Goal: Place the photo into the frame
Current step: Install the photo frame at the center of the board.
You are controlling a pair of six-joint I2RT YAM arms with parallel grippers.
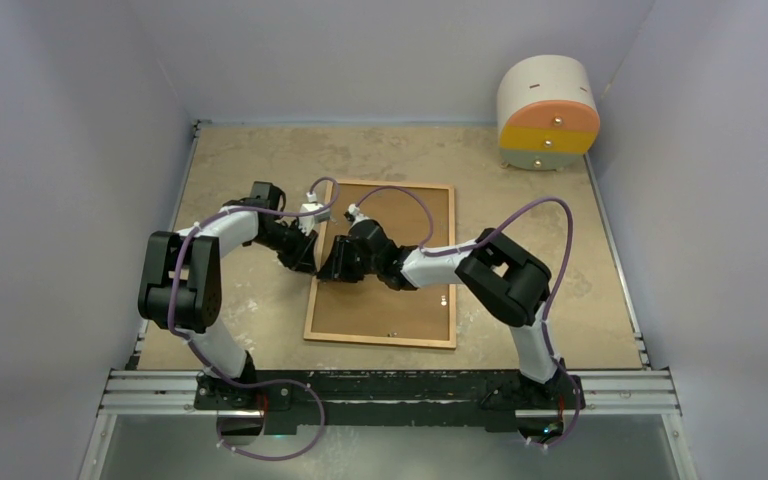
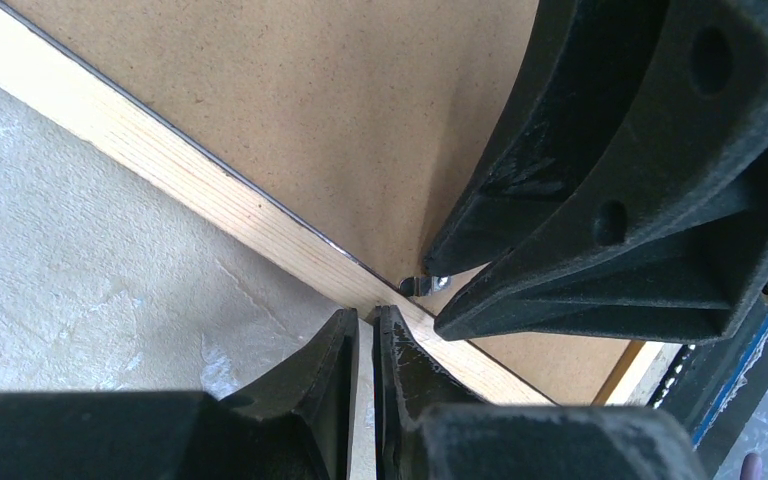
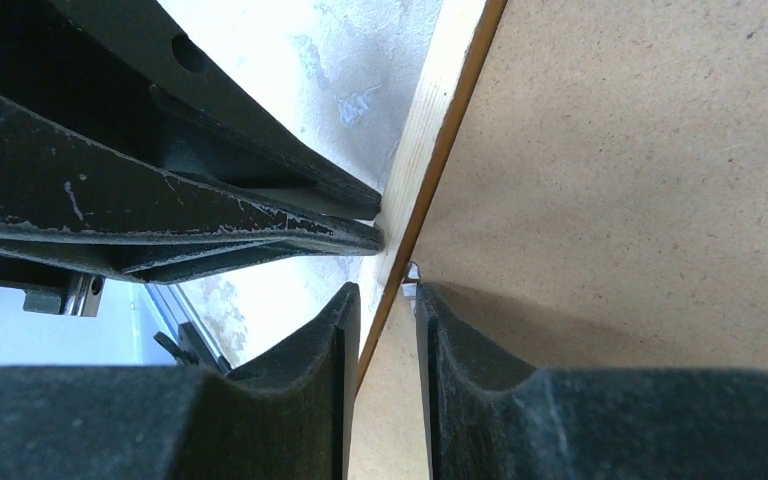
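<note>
frame [image 1: 380,312]: flat on the table [image 1: 250,150], plain brown backing board facing up, long sides running away from the arm bases.
left gripper [image 2: 367,320]: fingers pressed almost together with only a slit between, gripping the outer edge of the frame's left rail.
right gripper [image 3: 388,300]: fingers slightly parted, straddling the seam between rail and board, facing the left tips across the rail.
metal tab [image 2: 422,286]: small, at that seam, just beside one right finger; possibly touching it, too blurred to tell.
round drawer cabinet [image 1: 548,112]: far right corner, well apart from the frame.
</note>
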